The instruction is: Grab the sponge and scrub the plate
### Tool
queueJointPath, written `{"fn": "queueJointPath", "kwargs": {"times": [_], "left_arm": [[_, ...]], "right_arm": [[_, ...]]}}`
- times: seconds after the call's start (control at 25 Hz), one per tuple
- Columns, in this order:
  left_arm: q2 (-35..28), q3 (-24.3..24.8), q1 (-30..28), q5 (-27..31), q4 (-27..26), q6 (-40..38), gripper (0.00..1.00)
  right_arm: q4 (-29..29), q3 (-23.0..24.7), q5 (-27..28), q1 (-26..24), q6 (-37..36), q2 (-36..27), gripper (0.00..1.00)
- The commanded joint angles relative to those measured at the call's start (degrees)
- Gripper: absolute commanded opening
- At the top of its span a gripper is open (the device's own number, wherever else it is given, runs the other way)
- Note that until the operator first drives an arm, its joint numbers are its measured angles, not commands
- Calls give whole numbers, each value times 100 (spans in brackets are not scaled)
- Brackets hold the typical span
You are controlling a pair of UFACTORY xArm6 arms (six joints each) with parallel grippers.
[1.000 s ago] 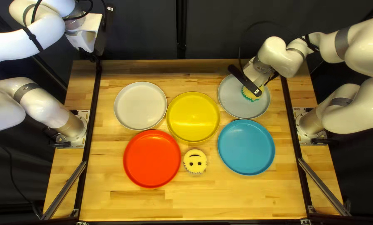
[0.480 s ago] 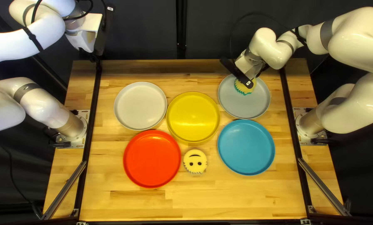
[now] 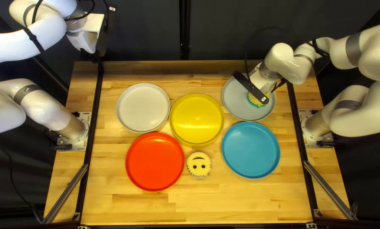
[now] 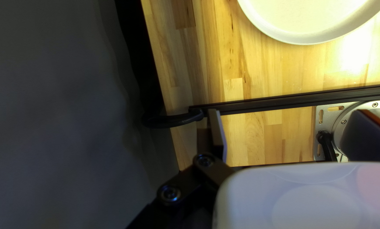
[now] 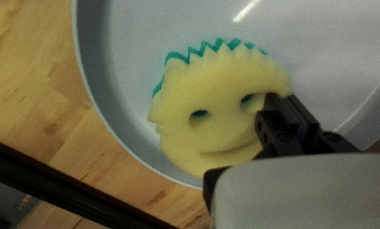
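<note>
Where the right arm [image 3: 283, 59] reaches over the far right of the bench [image 3: 177, 208], its wrist slants down; the right jaws stand narrow, pinching the sponge [image 5: 215, 93] beside one eye, on the grey plate [image 3: 236, 104]. The left arm [image 3: 18, 44] hangs near the far left corner, the left jaws wide. Only the right wrist view shows the held sponge's smile; the top left view adds another sponge [image 3: 198, 159] beside the red plate [image 3: 154, 161].

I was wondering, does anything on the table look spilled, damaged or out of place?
Nothing stands out: no spill or damage shows, and the sponge at the right jaws lies inside the grey plate.
</note>
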Motion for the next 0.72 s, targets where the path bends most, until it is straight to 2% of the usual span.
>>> {"fn": "queueJointPath", "kwargs": {"times": [0.04,0.2,0.36,0.64,0.72], "left_arm": [[0,0,0,0,0,0,100],[0,0,0,0,0,0,100],[0,0,0,0,0,0,100],[0,0,0,0,0,0,100],[0,0,0,0,0,0,100]], "right_arm": [[-1,-435,-154,-24,1,586,0],[156,-980,-226,-191,-268,1220,0],[343,-1597,-33,-362,-573,1685,0],[412,-2127,146,-259,-566,2004,0],[395,-2085,129,-206,-526,1973,0]]}}
